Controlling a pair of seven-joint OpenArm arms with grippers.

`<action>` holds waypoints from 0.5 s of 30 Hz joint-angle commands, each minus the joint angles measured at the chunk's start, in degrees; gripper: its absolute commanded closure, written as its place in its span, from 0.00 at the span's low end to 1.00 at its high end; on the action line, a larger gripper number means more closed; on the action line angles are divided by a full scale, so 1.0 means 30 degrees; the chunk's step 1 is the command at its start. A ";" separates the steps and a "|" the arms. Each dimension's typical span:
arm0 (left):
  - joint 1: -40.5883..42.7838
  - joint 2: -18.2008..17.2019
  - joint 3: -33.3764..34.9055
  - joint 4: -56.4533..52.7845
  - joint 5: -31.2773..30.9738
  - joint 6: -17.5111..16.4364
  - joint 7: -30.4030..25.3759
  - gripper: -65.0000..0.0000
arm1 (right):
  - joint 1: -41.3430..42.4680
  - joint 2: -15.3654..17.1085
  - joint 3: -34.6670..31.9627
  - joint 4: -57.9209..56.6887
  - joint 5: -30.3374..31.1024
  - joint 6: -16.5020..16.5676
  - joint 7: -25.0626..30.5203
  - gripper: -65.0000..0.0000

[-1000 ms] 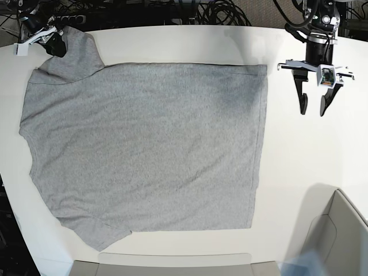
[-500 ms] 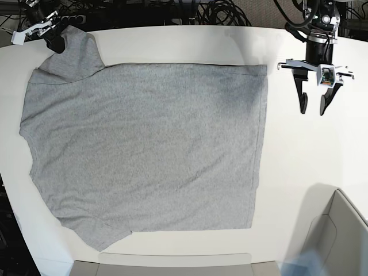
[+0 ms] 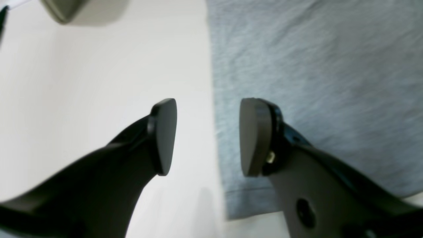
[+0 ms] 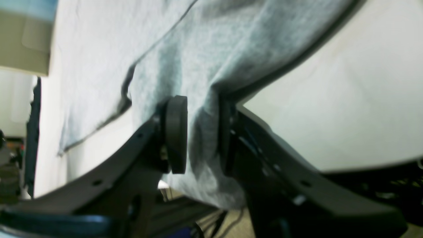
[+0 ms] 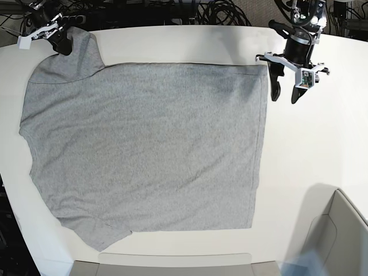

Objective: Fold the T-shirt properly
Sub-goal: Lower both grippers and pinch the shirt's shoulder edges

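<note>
The black two-fingered left gripper (image 5: 284,95) hangs with its jaws part open and empty, straddling bare tabletop just beside the hem corner of the heather-grey cotton T-shirt (image 5: 144,144). The black right gripper (image 4: 198,135) is part open over a bunched sleeve. The shirt lies flat, plain side up, on the white table (image 5: 310,149), with open surface along its hem side.

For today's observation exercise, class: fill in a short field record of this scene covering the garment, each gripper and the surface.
garment: T-shirt, grey, spread flat, plain side up
right gripper: jaws part open over T-shirt sleeve at the far corner
left gripper: jaws open, empty, over the hem corner
surface: white table
folding: not yet begun
</note>
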State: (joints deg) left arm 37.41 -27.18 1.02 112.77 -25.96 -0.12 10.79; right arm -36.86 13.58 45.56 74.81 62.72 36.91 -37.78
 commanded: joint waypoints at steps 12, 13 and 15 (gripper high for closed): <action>-0.0469 -0.0098 -0.1907 -0.2440 -0.9531 0.0260 0.3657 0.51 | -0.1178 0.0498 0.0154 0.0867 -0.0994 -0.0771 -0.0667 0.74; -0.0528 -0.0098 -0.1907 -0.2792 -0.9561 0.0260 0.3657 0.51 | -0.1178 0.0498 0.0154 0.0896 -0.0994 -0.0771 -0.0667 0.74; -0.0587 -0.0069 -0.1907 -0.3583 -0.9590 0.0260 0.3657 0.51 | -0.1178 0.0498 0.0154 0.0867 -0.0994 -0.0771 -0.0667 0.74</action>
State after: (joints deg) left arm 35.35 -26.83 -4.29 101.16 -54.50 0.84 22.63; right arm -39.40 14.44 45.69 77.23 61.54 36.42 -38.41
